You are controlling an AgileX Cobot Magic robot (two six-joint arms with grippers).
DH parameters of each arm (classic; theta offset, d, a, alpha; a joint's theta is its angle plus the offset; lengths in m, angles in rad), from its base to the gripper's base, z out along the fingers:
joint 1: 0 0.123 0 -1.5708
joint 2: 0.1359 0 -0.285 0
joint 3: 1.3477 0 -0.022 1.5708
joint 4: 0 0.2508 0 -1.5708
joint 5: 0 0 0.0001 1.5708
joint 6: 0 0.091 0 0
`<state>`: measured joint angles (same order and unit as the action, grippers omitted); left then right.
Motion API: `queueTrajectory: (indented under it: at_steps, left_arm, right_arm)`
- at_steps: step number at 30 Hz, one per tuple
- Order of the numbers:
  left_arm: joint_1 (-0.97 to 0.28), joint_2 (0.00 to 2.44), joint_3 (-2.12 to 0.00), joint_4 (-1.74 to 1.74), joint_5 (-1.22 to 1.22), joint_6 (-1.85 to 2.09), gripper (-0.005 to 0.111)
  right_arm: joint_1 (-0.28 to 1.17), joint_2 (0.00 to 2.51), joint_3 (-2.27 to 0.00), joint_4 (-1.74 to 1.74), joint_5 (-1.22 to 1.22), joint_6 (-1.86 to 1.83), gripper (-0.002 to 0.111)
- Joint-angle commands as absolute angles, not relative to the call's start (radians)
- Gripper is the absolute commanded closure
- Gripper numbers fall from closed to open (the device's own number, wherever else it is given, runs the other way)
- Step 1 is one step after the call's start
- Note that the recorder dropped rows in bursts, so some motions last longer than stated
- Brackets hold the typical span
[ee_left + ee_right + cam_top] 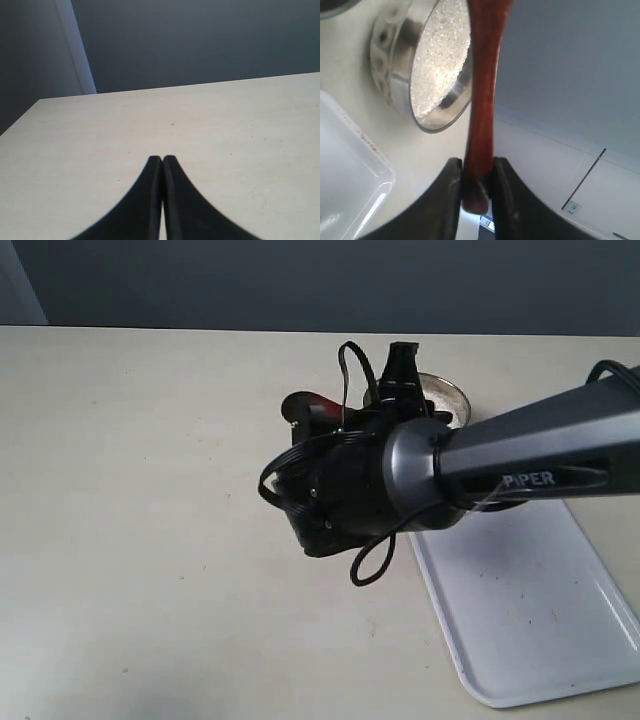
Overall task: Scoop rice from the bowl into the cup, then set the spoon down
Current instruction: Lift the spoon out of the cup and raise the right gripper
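My right gripper [478, 161] is shut on the end of the spoon's [484, 85] dark reddish-brown handle, which runs away from the jaws past the bowl. Its head is cut off by the frame edge. The steel bowl [390, 75] stands beside the handle, filled with white rice [442, 55]. In the exterior view my right arm covers most of the bowl [448, 397], and a bit of the spoon [318, 406] shows beside the wrist. The cup is hidden there. A steel sliver [332, 6] at the corner may be it. My left gripper [162, 160] is shut on nothing above bare table.
A white plastic tray [520, 610] lies on the beige table just in front of the bowl, also seen in the right wrist view [345, 170]. My right arm [520, 475] stretches across from the right, above the tray's far end. A dark wall backs the table.
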<state>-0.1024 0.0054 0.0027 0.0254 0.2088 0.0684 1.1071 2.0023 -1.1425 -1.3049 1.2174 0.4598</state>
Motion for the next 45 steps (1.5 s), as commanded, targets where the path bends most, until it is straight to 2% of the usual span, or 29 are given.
queueTrajectory:
  at_steps: [1, 17, 25, 37, 45]
  left_arm:
    - [-0.102, 0.000, 0.000, 0.028, 0.203, 0.066, 0.106]
    - [-0.102, 0.000, 0.000, 0.028, 0.205, 0.066, 0.106]
    - [-0.102, 0.000, 0.000, 0.028, 0.205, 0.066, 0.106]
    - [-0.102, 0.000, 0.000, 0.028, 0.205, 0.066, 0.106]
    - [-0.102, 0.000, 0.000, 0.028, 0.205, 0.066, 0.106]
  right_arm:
    - [1.108, 1.997, -1.137, -1.271, 1.221, 0.478, 0.109]
    - [1.108, 1.960, -1.137, -1.168, 1.221, 0.542, 0.109]
    - [1.108, 1.944, -1.137, -1.052, 1.130, 0.581, 0.109]
    - [1.100, 1.721, -1.137, -0.846, 1.134, 0.575, 0.109]
    - [0.897, 1.613, -1.137, -0.563, 1.004, 0.457, 0.109]
